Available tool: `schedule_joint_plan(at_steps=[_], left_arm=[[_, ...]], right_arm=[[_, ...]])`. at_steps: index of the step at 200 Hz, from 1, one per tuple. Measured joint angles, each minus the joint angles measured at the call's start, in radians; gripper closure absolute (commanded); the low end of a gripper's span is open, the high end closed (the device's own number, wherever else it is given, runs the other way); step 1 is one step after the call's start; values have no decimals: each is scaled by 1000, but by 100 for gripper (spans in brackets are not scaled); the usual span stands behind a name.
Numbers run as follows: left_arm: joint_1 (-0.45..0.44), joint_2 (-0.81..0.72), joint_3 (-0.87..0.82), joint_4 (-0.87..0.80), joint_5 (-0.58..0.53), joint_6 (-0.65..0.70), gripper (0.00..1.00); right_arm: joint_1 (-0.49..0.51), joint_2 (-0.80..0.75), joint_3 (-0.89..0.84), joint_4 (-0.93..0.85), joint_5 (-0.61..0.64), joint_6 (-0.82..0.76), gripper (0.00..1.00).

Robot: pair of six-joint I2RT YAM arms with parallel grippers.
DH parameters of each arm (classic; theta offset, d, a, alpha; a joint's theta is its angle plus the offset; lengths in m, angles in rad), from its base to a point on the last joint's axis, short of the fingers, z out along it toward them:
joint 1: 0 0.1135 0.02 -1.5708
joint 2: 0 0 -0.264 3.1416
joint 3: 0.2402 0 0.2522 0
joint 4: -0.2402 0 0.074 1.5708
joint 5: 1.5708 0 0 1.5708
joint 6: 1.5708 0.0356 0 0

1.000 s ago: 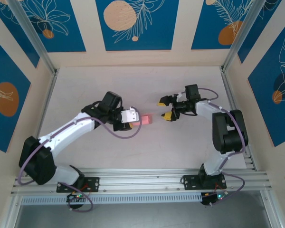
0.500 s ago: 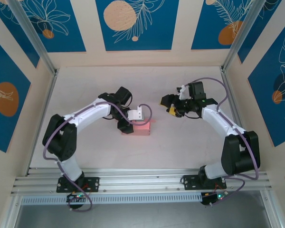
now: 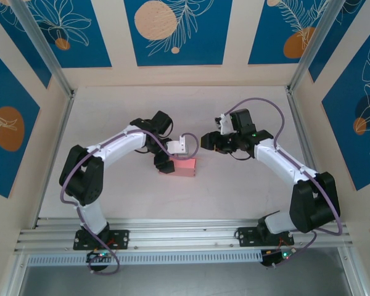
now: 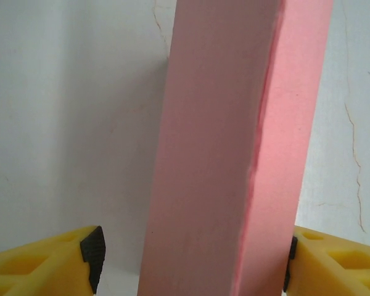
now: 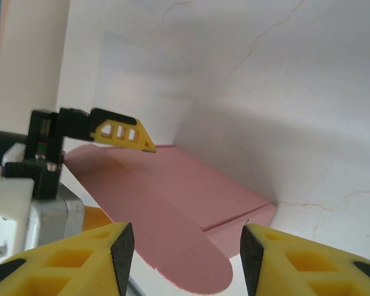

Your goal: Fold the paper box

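Note:
The paper box (image 3: 185, 167) is a small pink rectangular box lying on the white table, just left of centre. In the left wrist view the box (image 4: 222, 154) stands between my left gripper's (image 4: 191, 259) jaws, which are open. There is a clear gap at the left pad (image 4: 92, 256), and the right pad (image 4: 290, 262) is at the box's side. From above, the left gripper (image 3: 172, 157) straddles the box's left end. My right gripper (image 3: 208, 142) hovers just up and right of the box. It (image 5: 186, 256) is open with nothing between its pads, and beyond it lie the box (image 5: 191, 191) and its rounded flap (image 5: 185, 265).
The white table (image 3: 246, 191) is walled by pale panels with blue prints on three sides. An aluminium rail (image 3: 185, 237) carrying both arm bases runs along the near edge. A yellow finger of the left gripper (image 5: 123, 132) shows over the box's far end in the right wrist view.
The left gripper set the box down and spread its jaws off it. The right gripper rose a little and turned, and its jaws narrowed.

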Motion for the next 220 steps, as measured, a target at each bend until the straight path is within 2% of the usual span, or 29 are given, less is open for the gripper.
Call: schedule_joint_plan(at_steps=[9,44,68,119,161,184,204,220], left_arm=[[0,0,0,4,0,-2,13],[4,-5,0,18,4,-5,2],[10,-35,0,34,18,-3,1],[26,-133,-8,75,52,-4,1],[65,-267,-100,136,28,-75,21],[160,-389,-195,184,39,-132,35],[249,-485,-286,214,62,-163,40],[286,-518,-333,227,66,-178,46]], right_arm=[[17,-18,0,-13,28,-21,48],[76,-124,0,-64,124,-109,42],[95,-177,0,-92,176,-161,41],[161,-175,1,-182,287,-230,40],[197,-163,36,-252,344,-251,41],[229,-147,65,-289,371,-259,40],[254,-126,93,-322,394,-264,42],[270,-103,119,-347,416,-266,45]])
